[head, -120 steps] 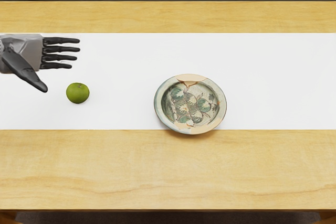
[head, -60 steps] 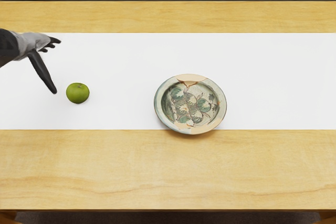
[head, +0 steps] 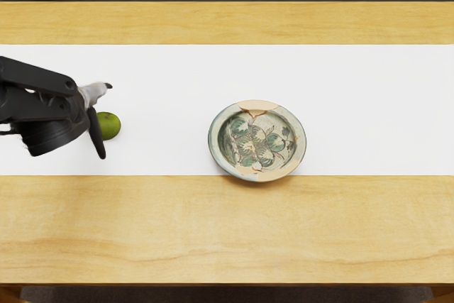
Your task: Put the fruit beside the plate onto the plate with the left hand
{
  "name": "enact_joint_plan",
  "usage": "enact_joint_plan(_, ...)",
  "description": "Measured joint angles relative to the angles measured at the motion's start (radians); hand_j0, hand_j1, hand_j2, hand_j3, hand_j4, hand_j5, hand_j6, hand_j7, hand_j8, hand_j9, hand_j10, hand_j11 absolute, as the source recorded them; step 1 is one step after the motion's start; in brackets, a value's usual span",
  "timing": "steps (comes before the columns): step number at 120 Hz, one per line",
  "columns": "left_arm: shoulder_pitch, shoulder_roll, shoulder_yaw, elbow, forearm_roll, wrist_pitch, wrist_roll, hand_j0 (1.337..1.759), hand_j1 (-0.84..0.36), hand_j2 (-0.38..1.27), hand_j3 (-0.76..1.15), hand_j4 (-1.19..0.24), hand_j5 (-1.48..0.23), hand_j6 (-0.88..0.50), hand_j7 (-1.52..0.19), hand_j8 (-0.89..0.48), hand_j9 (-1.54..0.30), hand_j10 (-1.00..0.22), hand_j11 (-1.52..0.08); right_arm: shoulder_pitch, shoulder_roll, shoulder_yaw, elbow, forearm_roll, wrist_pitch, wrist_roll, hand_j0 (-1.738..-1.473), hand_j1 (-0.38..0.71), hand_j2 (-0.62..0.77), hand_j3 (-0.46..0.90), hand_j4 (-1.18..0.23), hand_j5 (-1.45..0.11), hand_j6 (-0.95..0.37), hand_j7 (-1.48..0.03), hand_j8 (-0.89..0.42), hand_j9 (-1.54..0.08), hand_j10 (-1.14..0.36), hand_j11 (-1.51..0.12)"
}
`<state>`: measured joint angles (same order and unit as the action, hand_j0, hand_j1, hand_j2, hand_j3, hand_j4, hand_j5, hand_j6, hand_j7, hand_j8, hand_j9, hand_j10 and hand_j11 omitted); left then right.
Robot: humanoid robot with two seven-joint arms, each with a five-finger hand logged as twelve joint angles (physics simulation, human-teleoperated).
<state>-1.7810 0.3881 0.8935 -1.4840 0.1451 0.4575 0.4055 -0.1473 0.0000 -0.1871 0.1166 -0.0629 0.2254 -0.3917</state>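
Note:
A small green fruit (head: pixel 111 125) lies on the white runner, well to the left of the plate. My left hand (head: pixel 101 120) is down over the fruit's left side and hides part of it. A dark thumb (head: pixel 96 140) points down in front of the fruit, and one fingertip (head: pixel 105 86) shows behind it. The hand looks open, with the fingers standing on either side of the fruit and not closed on it. The round patterned plate (head: pixel 216 140), green and beige with a worn rim, has nothing on it. The right arm is out of view.
A white runner (head: pixel 355 104) crosses the wooden table (head: pixel 227 232) from left to right. My left forearm (head: pixel 35 110) covers the runner's left end. A dark band lies past the table's far edge.
My left hand has dropped from above and behind the fruit and moved right, and now stands against its left side. The fruit and the plate have not moved.

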Motion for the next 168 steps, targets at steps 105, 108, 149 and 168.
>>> enact_joint_plan(105,0.126,-0.041,0.004,0.088,-0.002,0.153,0.002,1.658,-0.12,0.08,0.0,-0.39,-0.51,-0.39,-0.51,-0.39,-0.51,-0.39,-0.51,0.0,0.0,0.0,0.0,0.0,0.0,0.0,-1.658,-0.35,0.0,0.0,0.0,0.0,0.0,0.0,0.0,0.0,0.0,0.0)
enact_joint_plan(108,0.126,-0.041,0.004,0.09,-0.002,0.153,0.002,1.658,-0.12,0.08,0.0,-0.39,-0.51,-0.39,-0.51,-0.39,-0.51,-0.39,-0.51,0.0,0.0,0.0,0.0,0.0,0.0,0.0,-1.658,-0.35,0.0,0.0,0.0,0.0,0.0,0.0,0.0,0.0,0.0,0.0)
enact_joint_plan(149,0.141,-0.057,0.001,0.109,-0.003,0.154,0.001,1.658,-0.23,0.1,0.0,-0.48,-0.62,-0.46,-0.62,-0.48,-0.62,-0.48,-0.62,0.0,0.0,0.0,0.0,0.0,0.0,0.0,-1.658,-0.35,0.0,0.0,0.0,0.0,0.0,0.0,0.0,0.0,0.0,0.0)
enact_joint_plan(168,0.142,-0.054,0.001,0.11,-0.002,0.153,0.001,1.657,-0.25,0.19,0.0,-0.52,-0.7,-0.45,-0.7,-0.53,-0.7,-0.53,-0.7,0.0,0.0,0.0,0.0,0.0,0.0,0.0,-1.658,-0.35,0.0,0.0,0.0,0.0,0.0,0.0,0.0,0.0,0.0,0.0)
